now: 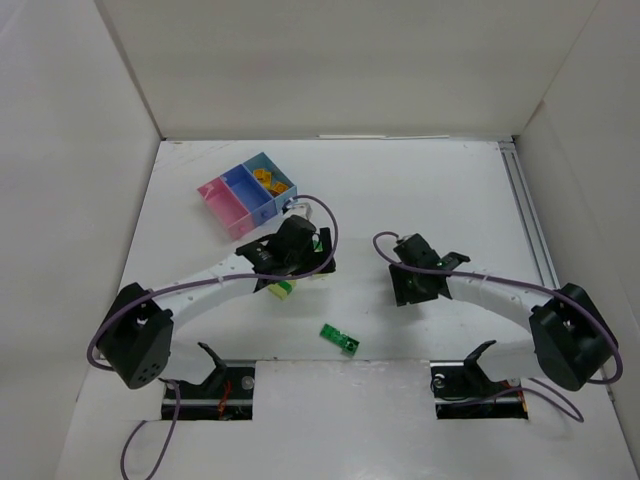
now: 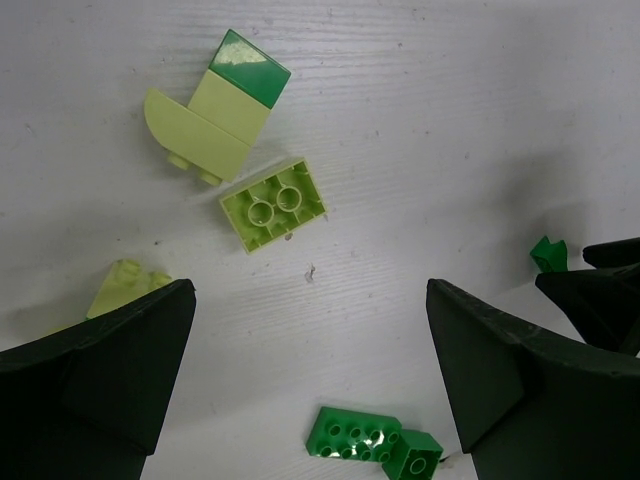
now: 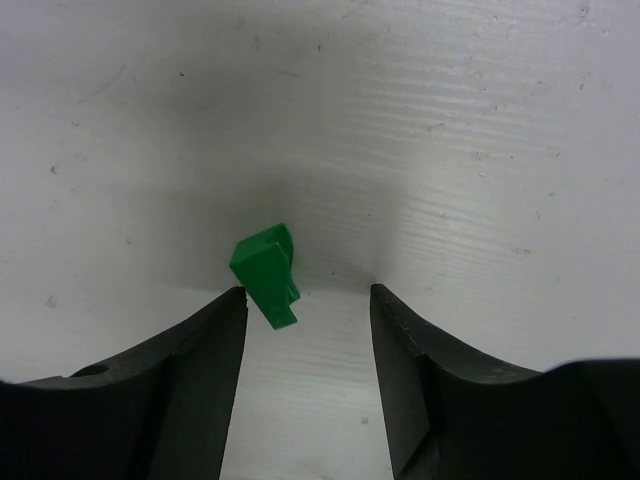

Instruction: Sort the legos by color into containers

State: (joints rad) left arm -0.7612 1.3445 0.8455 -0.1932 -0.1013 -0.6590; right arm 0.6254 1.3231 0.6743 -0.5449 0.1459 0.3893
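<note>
The worktop (image 1: 430,190) carries the containers (image 1: 245,195) toward its far left corner. Just nearer than them, the left pincer (image 2: 308,290) hangs wide over a lime brick (image 2: 273,205). At mid-worktop the right pincer (image 3: 308,295), half wide, straddles a dark green brick (image 3: 262,265) that leans by one finger, unclamped. The step looks like grasping; next it should close squarely, then lift.
</note>
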